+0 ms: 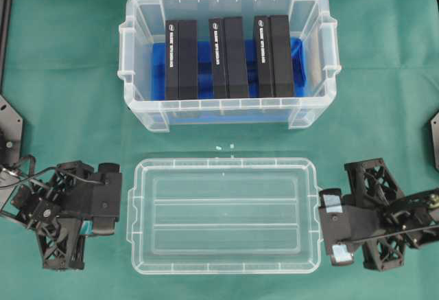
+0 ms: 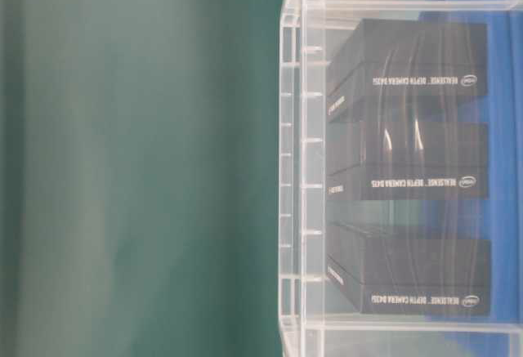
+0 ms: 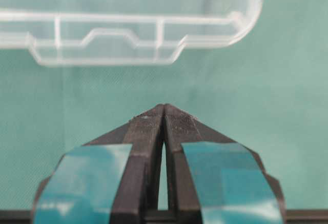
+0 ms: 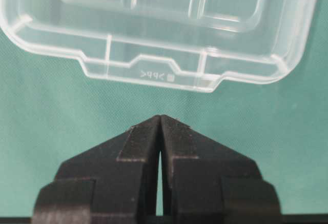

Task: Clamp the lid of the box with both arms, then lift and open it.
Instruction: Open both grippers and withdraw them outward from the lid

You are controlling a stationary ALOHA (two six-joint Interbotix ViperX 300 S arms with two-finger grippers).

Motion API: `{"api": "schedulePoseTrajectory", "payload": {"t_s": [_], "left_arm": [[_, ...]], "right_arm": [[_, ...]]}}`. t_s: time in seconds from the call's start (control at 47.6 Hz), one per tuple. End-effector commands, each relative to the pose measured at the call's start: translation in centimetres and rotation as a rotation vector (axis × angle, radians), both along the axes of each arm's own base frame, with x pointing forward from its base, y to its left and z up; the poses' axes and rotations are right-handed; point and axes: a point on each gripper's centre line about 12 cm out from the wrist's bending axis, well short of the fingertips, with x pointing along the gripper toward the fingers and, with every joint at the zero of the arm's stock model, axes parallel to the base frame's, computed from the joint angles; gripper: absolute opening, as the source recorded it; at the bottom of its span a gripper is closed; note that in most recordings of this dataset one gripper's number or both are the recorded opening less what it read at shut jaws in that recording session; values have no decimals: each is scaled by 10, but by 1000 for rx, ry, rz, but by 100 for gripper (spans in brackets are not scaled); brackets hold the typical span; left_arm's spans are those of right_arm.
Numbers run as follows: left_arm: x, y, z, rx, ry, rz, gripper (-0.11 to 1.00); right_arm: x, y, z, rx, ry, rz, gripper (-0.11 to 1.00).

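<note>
Closest to the wrist cameras are the 2 black tapered grippers, each with its jaws pressed together tip to tip and pinching nothing: the left gripper (image 3: 164, 112), marked with teal tape, and the right gripper (image 4: 161, 119), plain black in its own view.

Largest in the scene is the green cloth-covered table (image 1: 384, 108). On its far half stands the deep rectangular clear plastic box (image 1: 137, 101), open at the top, holding a blue liner (image 1: 299, 56) and 3 black upright packs (image 1: 228, 56) side by side.

Next in size is the flat rectangular clear plastic lid (image 1: 225, 215), lying on the cloth on the near side of the box and apart from it, between the 2 grippers. Its short ends each carry a small tab, and each gripper points at one, near but not touching.

Judged from its thin clear plastic, the lid should be light, smooth and rather slippery, and likely to flex along its length if squeezed hard. The sensible hold looks to be the raised rim at the 2 short ends, by the tabs, pressed inward evenly from both sides so that it does not skid or bow. With the lid already off the box, the task appears done or nearly so.
</note>
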Motion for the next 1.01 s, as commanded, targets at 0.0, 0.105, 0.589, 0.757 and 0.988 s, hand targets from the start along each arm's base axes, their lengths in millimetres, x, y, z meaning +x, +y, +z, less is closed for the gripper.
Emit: {"api": "schedulePoseTrajectory", "payload": {"t_s": [0.0, 0.105, 0.589, 0.757, 0.988], "left_arm": [[8, -5, 25, -20, -71, -23, 1], [11, -7, 45, -18, -123, -57, 1], [19, -10, 116, 2, -255, -142, 1], [20, -7, 119, 13, -265, -146, 1], [21, 2, 132, 31, -314, -156, 1]], "right_arm": [[7, 7, 30, 19, -55, 6, 0], [10, 12, 48, 29, -82, 6, 0], [13, 24, 109, 89, -186, 16, 0], [12, 22, 111, 83, -198, 22, 0], [13, 15, 123, 35, -263, 42, 0]]}}
